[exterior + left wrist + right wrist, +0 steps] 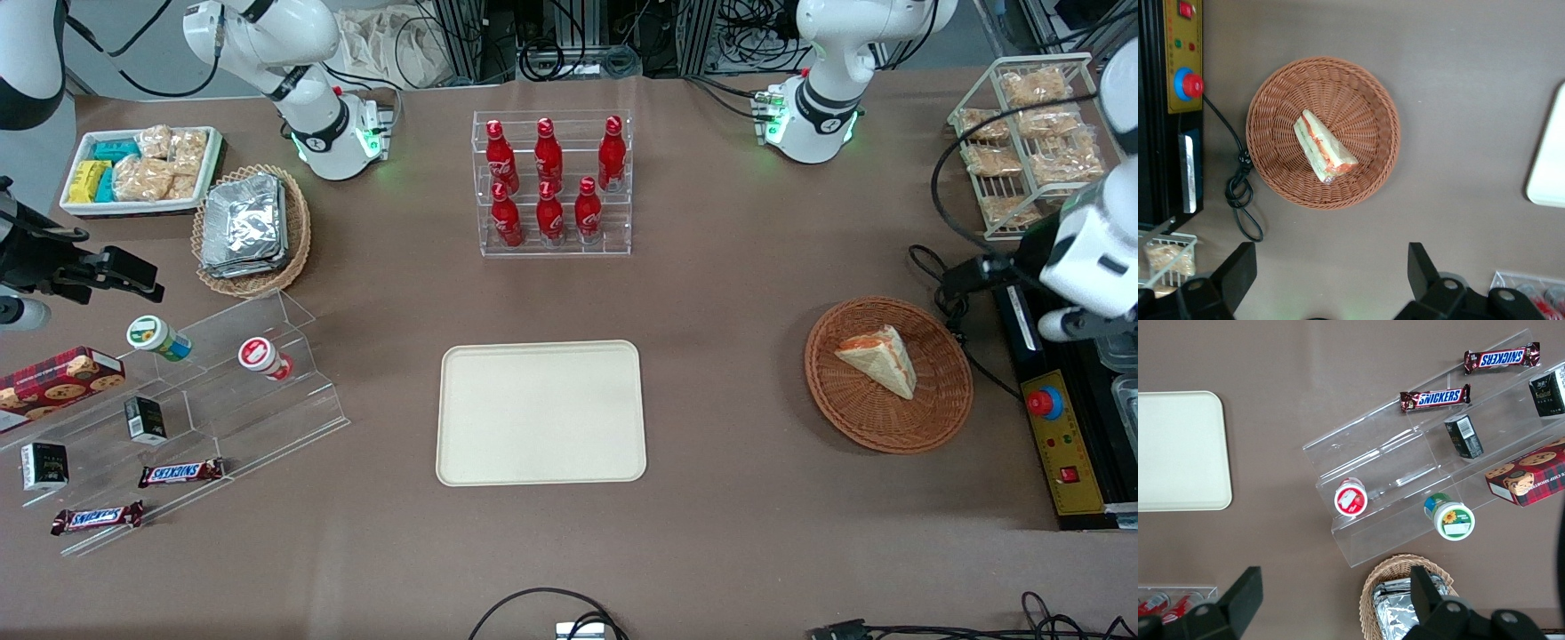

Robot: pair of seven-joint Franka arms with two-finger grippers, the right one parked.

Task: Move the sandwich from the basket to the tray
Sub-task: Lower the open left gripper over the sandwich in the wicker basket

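We see the black two-finger end effector [1328,280] of the left arm hanging high above the brown desk [729,293], at the working arm's end. Its fingers [1238,267] are wide apart and hold nothing. Below it sits the round reddish-brown wicker basket [1365,100]. The white bread sandwich wedge with red and green filling [1323,147] lies flat in the basket. On the front view, the flat cream tray with round corners [540,413] lies at about nine o'clock from the basket, well apart from it. A clear rack of red bottles [551,182] stands at twelve o'clock from the tray.
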